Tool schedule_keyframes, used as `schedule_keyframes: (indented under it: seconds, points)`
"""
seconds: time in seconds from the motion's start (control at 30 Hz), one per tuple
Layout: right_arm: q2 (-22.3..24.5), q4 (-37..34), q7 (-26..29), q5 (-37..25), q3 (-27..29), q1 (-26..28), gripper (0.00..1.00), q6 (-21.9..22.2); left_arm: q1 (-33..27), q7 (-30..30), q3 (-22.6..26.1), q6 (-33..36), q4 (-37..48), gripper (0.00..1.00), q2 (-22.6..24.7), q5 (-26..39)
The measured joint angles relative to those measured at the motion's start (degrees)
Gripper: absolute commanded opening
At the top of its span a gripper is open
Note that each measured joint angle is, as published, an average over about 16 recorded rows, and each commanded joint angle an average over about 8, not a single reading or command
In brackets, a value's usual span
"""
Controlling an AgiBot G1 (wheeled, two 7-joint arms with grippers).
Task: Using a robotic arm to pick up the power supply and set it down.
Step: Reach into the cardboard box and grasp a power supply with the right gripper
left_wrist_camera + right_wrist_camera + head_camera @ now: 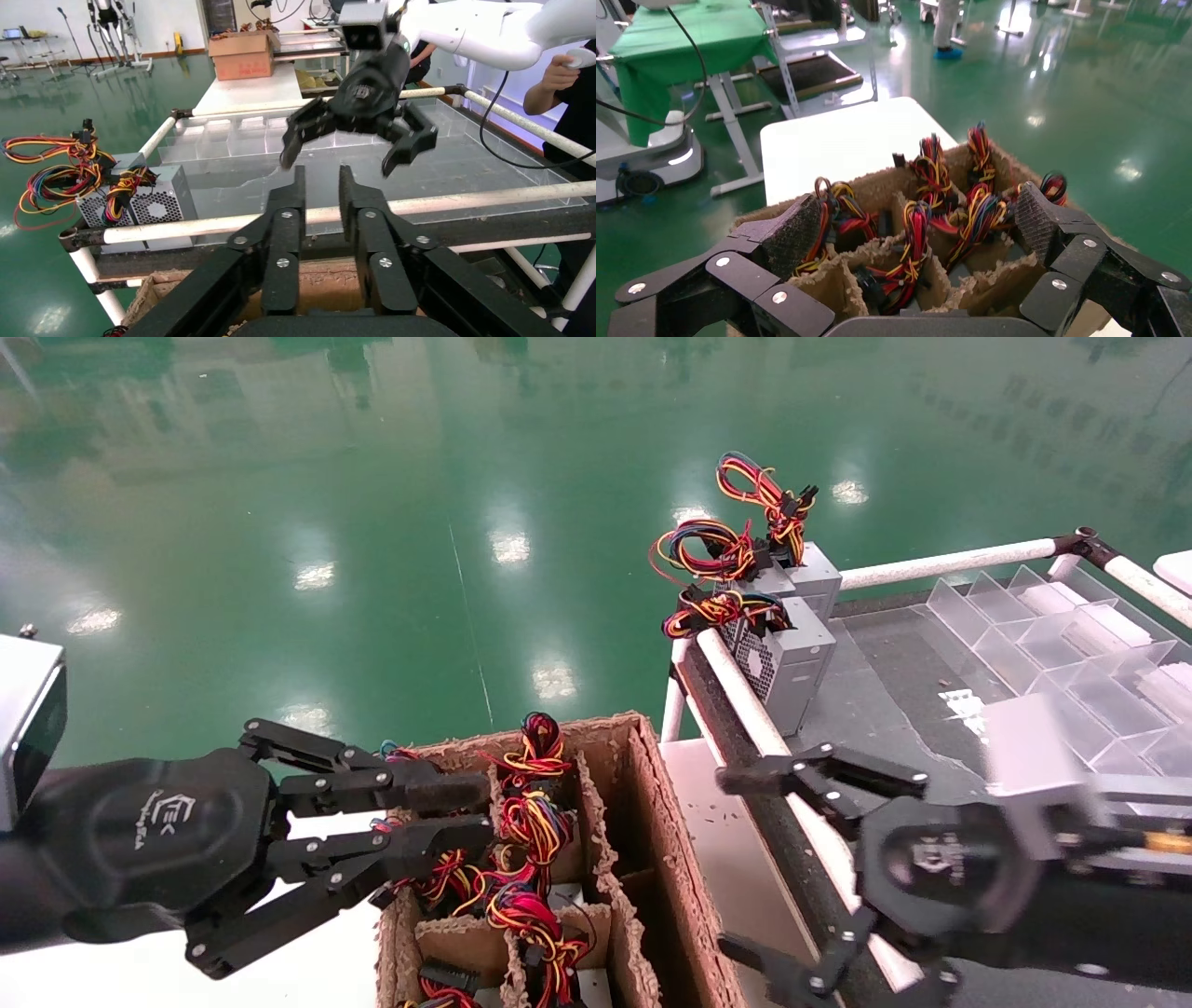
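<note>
Take the cardboard box as your landmark: it is split by cardboard dividers, and its cells hold red-yellow-black wire bundles standing above the dividers. Your left end effector sits at the box's left wall, its fingers narrowly parted and reaching over the edge among the wires; you can see nothing gripped between them. From the left wrist, those fingers stand nearly parallel with a slim gap.

Your right end effector hangs to the right of the box, over the edge of the railed tabletop, its fingers spread wide and empty. The right wrist camera looks back at the box between its two pads.

The power supply with the tall loop of wire stands beyond the box, on the tabletop's far corner, with two more grey power supply units just beside it. Clear plastic bins lie farther right on that tabletop.
</note>
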Motion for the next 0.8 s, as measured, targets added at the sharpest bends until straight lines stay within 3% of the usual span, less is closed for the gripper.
schedule_keyframes:
  seconds: [0.43,0.8]
  points:
    - [-7.33,-3.27,-0.68,-7.4,-5.7,5.2,1.0,-2.18,0.01,0.01,0.0,-0.01,0.01,1.0,0.0,-0.01]
    - [-10.64,-4.46,-0.87,-10.25,-8.27,5.42,1.0,-2.63,0.01,0.01,0.0,-0.02,0.03,1.0,-0.01,-0.01]
